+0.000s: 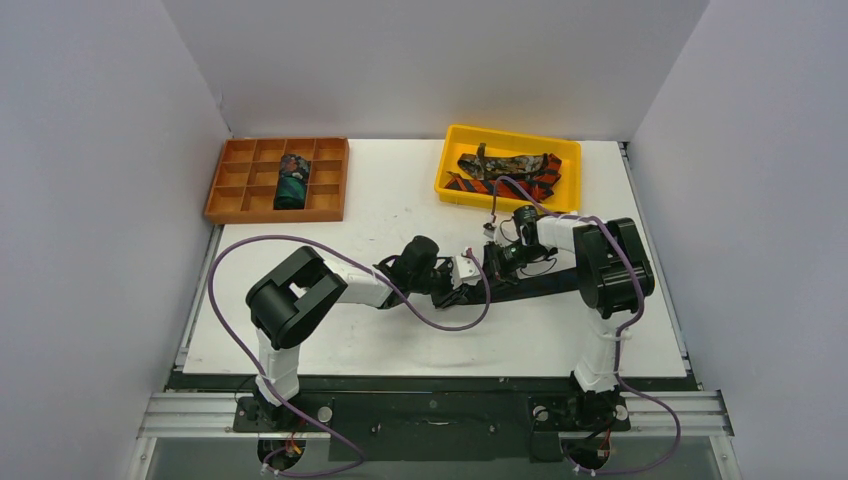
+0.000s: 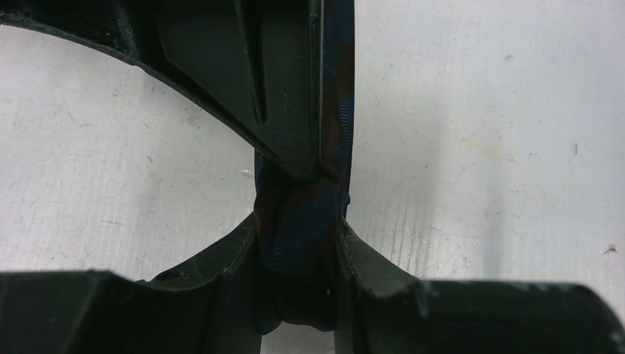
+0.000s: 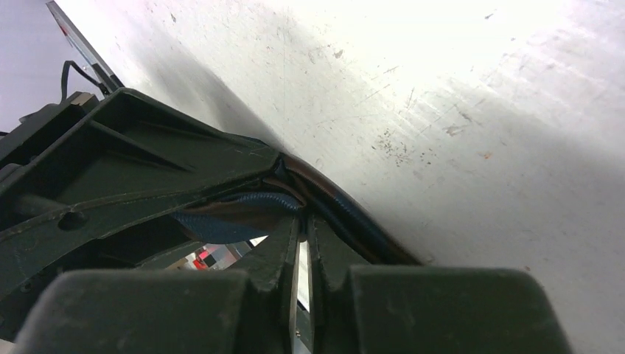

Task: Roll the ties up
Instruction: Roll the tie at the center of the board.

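Observation:
A dark navy tie with brownish stripes [image 1: 540, 288] lies on the white table between the two arms. My left gripper [image 1: 458, 287] is shut on a bunched, rolled part of this tie [image 2: 339, 88], which fills the space between its jaws [image 2: 298, 247]. My right gripper [image 1: 490, 268] meets it from the opposite side, jaws almost together and pinching a fold of the tie [image 3: 221, 225] at their tips [image 3: 304, 221]. The tie's free length runs off under the right arm. A dark teal rolled tie [image 1: 292, 182] sits in the orange tray. Red-orange striped [image 1: 470, 185] and mottled brown [image 1: 510, 163] ties lie in the yellow bin.
The orange compartment tray [image 1: 232, 185] stands at the back left and the yellow bin [image 1: 450, 150] at the back right. Purple cables [image 1: 240, 250] loop over both arms. White walls close in the table on three sides.

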Motion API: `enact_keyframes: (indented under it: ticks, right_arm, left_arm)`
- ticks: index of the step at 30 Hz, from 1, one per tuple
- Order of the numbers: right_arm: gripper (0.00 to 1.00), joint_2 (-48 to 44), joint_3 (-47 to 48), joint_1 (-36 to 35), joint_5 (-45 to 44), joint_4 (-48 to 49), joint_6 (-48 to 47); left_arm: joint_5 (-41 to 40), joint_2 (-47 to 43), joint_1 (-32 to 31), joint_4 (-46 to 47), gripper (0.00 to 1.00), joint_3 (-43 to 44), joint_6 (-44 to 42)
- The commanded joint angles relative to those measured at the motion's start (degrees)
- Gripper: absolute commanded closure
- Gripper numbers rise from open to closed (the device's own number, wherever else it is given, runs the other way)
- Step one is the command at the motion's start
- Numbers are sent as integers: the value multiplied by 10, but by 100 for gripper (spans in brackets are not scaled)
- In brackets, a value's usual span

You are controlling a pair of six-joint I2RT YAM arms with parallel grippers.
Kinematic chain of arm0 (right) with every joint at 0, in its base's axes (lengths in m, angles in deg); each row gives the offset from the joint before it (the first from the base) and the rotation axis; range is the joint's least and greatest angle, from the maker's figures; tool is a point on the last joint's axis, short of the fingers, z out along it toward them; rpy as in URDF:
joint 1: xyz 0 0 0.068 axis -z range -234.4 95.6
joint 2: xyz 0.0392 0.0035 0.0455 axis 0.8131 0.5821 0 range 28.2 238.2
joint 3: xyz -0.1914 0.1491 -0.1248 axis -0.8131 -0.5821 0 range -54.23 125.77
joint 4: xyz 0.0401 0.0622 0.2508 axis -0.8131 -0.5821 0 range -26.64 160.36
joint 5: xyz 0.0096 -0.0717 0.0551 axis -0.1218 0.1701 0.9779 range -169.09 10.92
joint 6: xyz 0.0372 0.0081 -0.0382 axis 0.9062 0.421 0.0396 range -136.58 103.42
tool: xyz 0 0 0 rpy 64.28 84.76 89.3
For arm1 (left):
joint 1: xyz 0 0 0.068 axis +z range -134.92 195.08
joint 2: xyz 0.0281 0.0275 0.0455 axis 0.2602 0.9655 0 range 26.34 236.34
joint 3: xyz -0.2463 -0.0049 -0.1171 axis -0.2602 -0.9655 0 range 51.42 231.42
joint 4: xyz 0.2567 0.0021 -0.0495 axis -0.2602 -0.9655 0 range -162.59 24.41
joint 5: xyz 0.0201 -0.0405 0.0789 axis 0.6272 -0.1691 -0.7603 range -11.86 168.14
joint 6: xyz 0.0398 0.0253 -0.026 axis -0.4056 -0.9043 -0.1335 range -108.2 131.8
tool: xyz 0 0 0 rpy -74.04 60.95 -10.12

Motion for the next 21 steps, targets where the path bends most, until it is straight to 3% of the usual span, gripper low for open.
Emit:
enact_keyframes:
  ticks: [1,7,11,15,21]
  right_arm:
    - [100,26,-3,-8,-93,24,-32]
    - [100,25,-12,-8,-164,24,-33]
    - [100,27,-10,-12,-191,20,-32]
    - [100,29,-10,-18,-198,15,-38]
    - [100,25,-12,-25,-204,13,-44]
  left_arm:
    - [-6,38,3,-143,92,-34,-1]
    - [28,11,15,-98,57,-55,12]
    - [55,-14,24,-65,43,-68,24]
    - [59,-49,33,-2,37,-97,48]
    - [55,-61,57,56,37,-125,91]
